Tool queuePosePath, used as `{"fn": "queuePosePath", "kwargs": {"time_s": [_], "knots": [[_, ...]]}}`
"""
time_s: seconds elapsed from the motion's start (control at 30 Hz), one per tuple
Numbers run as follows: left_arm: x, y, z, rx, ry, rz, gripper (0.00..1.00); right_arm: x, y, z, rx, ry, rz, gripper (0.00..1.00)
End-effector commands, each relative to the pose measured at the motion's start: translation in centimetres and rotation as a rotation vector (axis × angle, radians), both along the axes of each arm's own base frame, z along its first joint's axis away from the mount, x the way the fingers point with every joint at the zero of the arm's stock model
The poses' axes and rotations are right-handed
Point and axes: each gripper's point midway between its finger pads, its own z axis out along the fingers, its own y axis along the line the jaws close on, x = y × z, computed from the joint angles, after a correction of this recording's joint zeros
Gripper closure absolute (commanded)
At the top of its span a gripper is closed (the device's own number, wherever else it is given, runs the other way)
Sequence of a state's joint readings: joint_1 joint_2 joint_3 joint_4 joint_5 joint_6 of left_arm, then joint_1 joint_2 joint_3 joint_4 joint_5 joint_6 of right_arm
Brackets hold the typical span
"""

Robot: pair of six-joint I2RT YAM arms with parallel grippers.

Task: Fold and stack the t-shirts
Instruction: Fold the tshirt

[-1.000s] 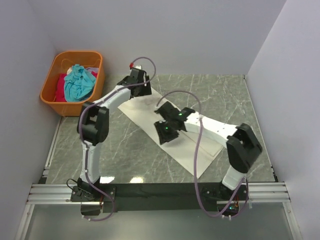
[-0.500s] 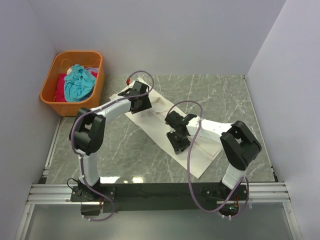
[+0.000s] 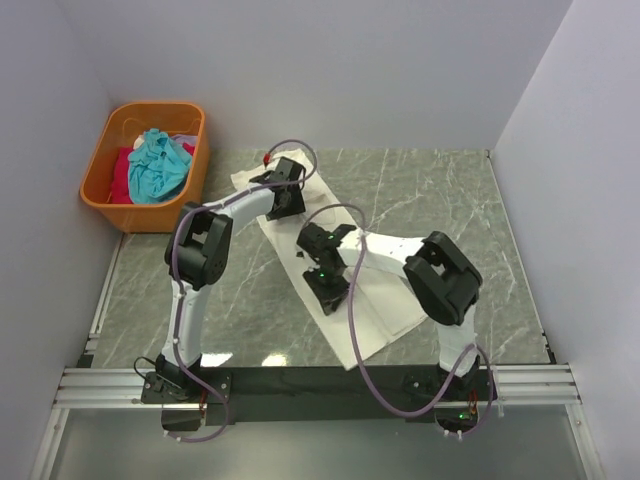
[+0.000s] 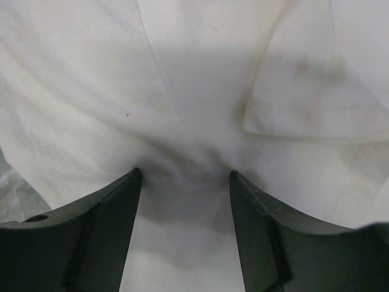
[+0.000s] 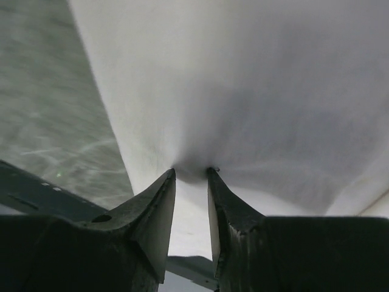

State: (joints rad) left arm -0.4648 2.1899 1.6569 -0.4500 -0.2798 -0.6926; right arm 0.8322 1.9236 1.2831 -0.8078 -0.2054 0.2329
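The cream t-shirt [image 3: 385, 300] lies spread as a long diagonal strip on the grey marbled table, from the far left toward the near right. My left gripper [image 3: 287, 200] presses down on its far end. In the left wrist view, its jaws [image 4: 185, 176] stand fairly wide, with puckered cream cloth [image 4: 200, 91] gathered between the tips. My right gripper [image 3: 325, 280] is at the shirt's left edge near the middle. Its narrow jaws [image 5: 191, 170] pinch a tent of cream fabric [image 5: 255, 91]. A teal t-shirt [image 3: 155, 165] and a red t-shirt [image 3: 122, 175] lie crumpled in the basket.
The orange plastic basket [image 3: 100, 195] stands at the far left corner against the wall. Walls close the table at the left, back and right. Bare marbled tabletop [image 3: 230, 300] shows to the left of the shirt and also at the far right [image 3: 450, 200].
Both arms came down and both sets of jaws narrowed onto the cream cloth. The shirt shifted left and toward the near edge, and its near corner slid along the table.
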Motion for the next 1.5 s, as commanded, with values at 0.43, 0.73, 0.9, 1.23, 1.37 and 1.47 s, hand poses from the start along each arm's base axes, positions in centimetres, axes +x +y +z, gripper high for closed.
{"fn": "queuePosePath", "kwargs": {"time_s": [0.43,0.73,0.9,1.23,1.37,1.47], "knots": [[6.8,-0.1,0.0,0.078,-0.091,-0.265,0.15,-0.3,13.6,2.4,0.214,0.011,0.140,0.65],[4.6,0.5,14.8,-0.096,-0.291,-0.133,0.08,-0.5,7.0,8.5,0.287,-0.134,0.007,0.58],[-2.6,3.1,16.7,-0.120,-0.229,-0.033,0.10,-0.4,1.0,8.8,0.243,-0.204,-0.123,0.52],[-22.9,4.9,9.8,-0.193,0.067,-0.036,0.12,-1.7,-5.7,6.4,0.193,-0.208,-0.390,0.43],[-29.7,4.1,6.7,-0.281,0.203,-0.072,0.13,-3.3,-6.6,5.0,0.177,-0.163,-0.419,0.43],[-33.4,3.1,5.2,-0.317,0.273,-0.109,0.13,-4.2,-6.8,3.9,0.155,-0.117,-0.418,0.44]]}}
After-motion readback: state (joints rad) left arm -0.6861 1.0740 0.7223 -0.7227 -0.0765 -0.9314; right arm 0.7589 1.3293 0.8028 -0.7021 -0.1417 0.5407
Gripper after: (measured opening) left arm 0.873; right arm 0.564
